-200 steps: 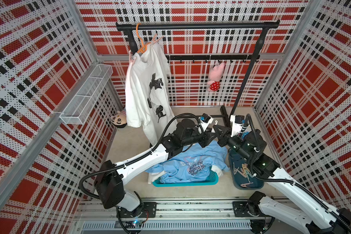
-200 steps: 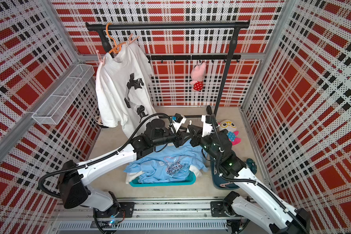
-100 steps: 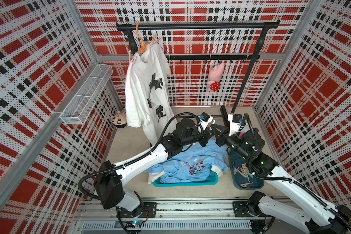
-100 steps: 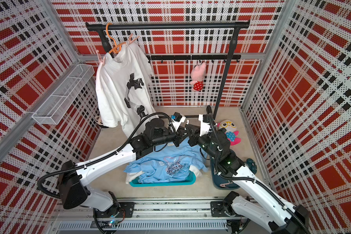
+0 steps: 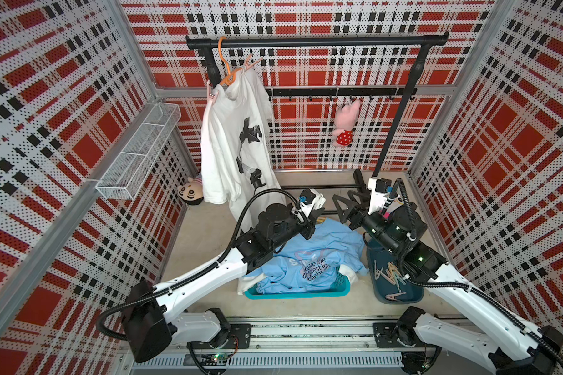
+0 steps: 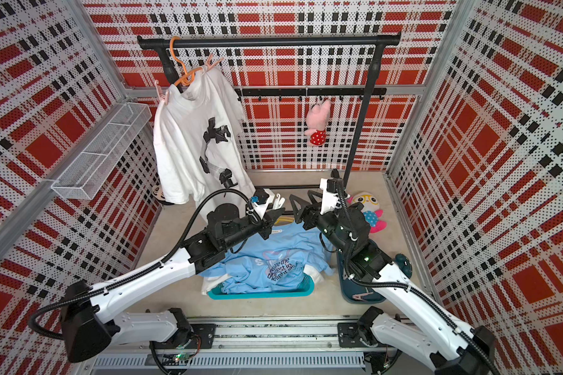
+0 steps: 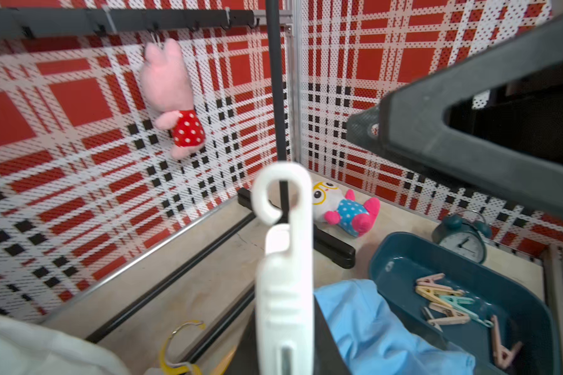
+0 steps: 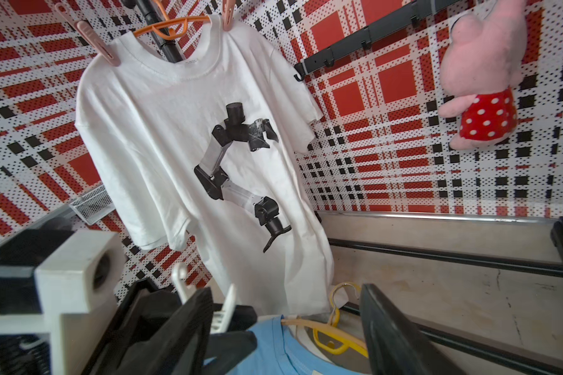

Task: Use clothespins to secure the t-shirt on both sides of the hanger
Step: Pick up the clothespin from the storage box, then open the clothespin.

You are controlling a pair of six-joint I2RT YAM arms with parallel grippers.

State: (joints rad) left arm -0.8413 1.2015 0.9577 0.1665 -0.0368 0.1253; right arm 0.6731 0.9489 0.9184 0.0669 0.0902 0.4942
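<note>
Right gripper point(image 5: 343, 203) has let go of the white peg point(image 5: 316, 198). It was clamped a second ago and now its jaws stand wide apart. The left gripper point(image 5: 312, 216) has meanwhile closed on that peg and holds it by its lower end, hook end outward. The peg lies just beside the right gripper's tips, and I cannot tell whether they touch.

A beige table point(image 5: 205, 233) is walled on three sides by perforated red, black and white plaid panels. A wire shelf point(image 5: 137, 152) hangs on the left wall, and a black rail point(image 5: 306, 40) spans the back. Below the rail, a pink plush point(image 5: 345, 125) hangs from a hook bar.

A teal basket point(image 5: 296, 292) near the front holds a blue shirt point(image 5: 319, 256) with a yellow hanger point(image 8: 335, 337) in its collar. Right of it, a dark blue tray point(image 7: 452, 259) holds loose pegs point(image 7: 446, 305) in pink, beige and mint. A small clock point(image 7: 462, 240) stands to the right of the tray.

The white shirt point(image 5: 228, 143) hangs on an orange hanger point(image 5: 226, 69) at the rail's left end. One pink peg point(image 8: 103, 48) is clipped on one shoulder and another point(image 8: 228, 13) on the opposite one. Both grippers hover over the blue shirt, well below that hanger.
</note>
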